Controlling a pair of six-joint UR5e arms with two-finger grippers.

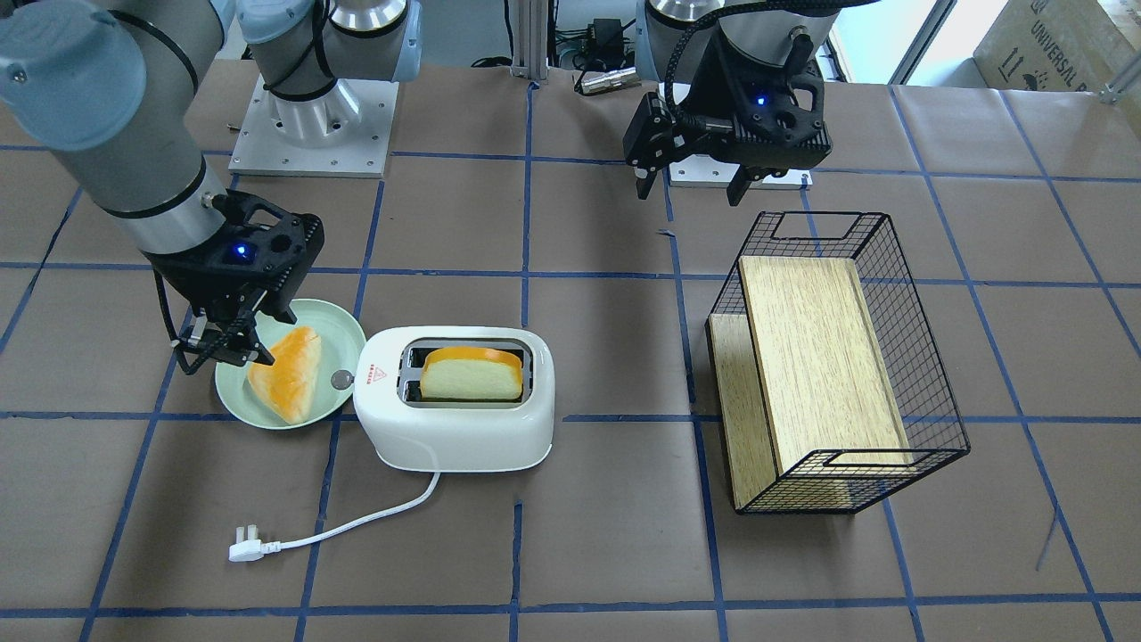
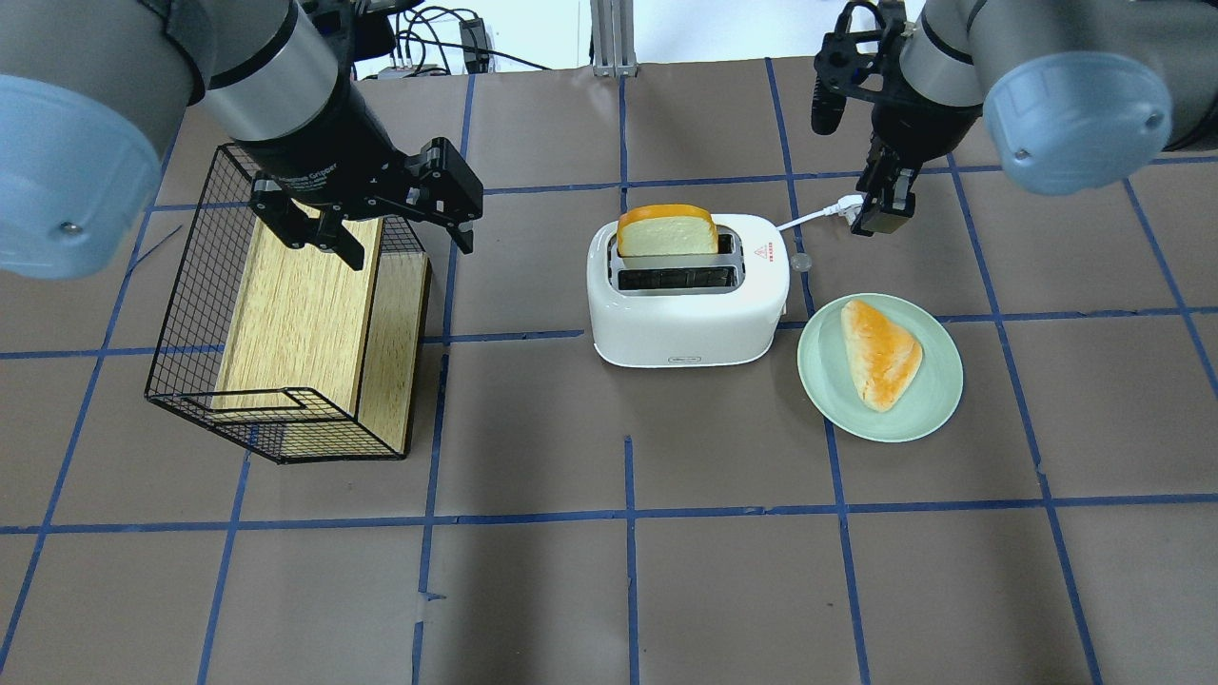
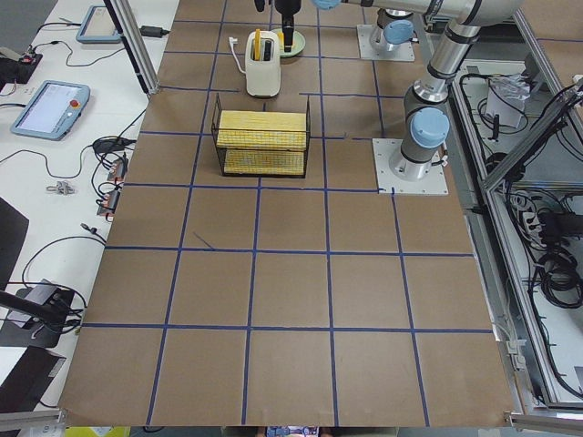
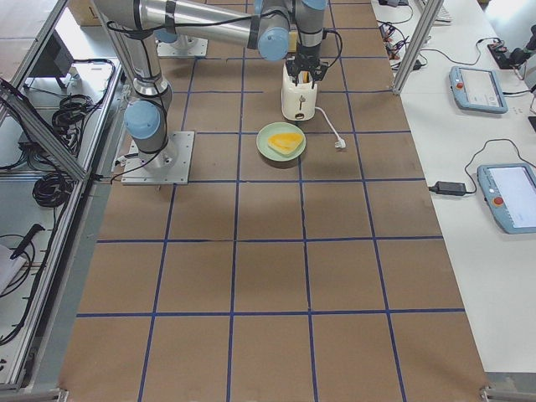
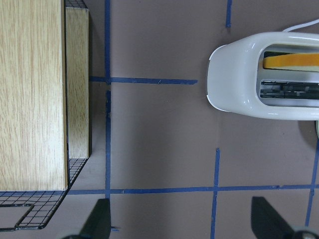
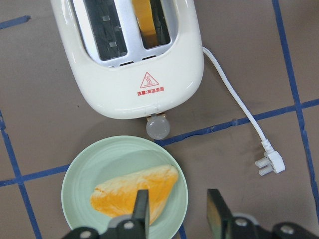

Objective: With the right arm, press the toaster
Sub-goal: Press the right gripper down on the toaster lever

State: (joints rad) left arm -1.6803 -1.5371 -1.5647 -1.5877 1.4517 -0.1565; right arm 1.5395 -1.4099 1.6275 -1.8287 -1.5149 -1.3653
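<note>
The white toaster (image 1: 455, 428) (image 2: 685, 323) (image 6: 144, 84) stands mid-table with a bread slice (image 1: 471, 374) upright in one slot; the other slot is empty. Its grey round knob (image 1: 340, 380) (image 2: 801, 261) (image 6: 158, 128) sticks out of the end under the red triangle sticker. My right gripper (image 1: 218, 343) (image 2: 875, 214) (image 6: 178, 194) hovers off that knob end, above the plate's edge, apart from the toaster. Its fingers are narrowly parted and hold nothing. My left gripper (image 1: 692, 189) (image 2: 409, 243) (image 5: 180, 201) is wide open and empty above the table by the wire basket.
A pale green plate (image 1: 334, 325) (image 2: 828, 381) with a triangular bread piece (image 1: 285, 373) (image 6: 134, 191) lies near the toaster's knob end. The white cord ends in a loose plug (image 1: 245, 544) (image 6: 269, 164). A black wire basket (image 1: 891, 357) (image 2: 190, 314) holding a wooden box lies on the robot's left.
</note>
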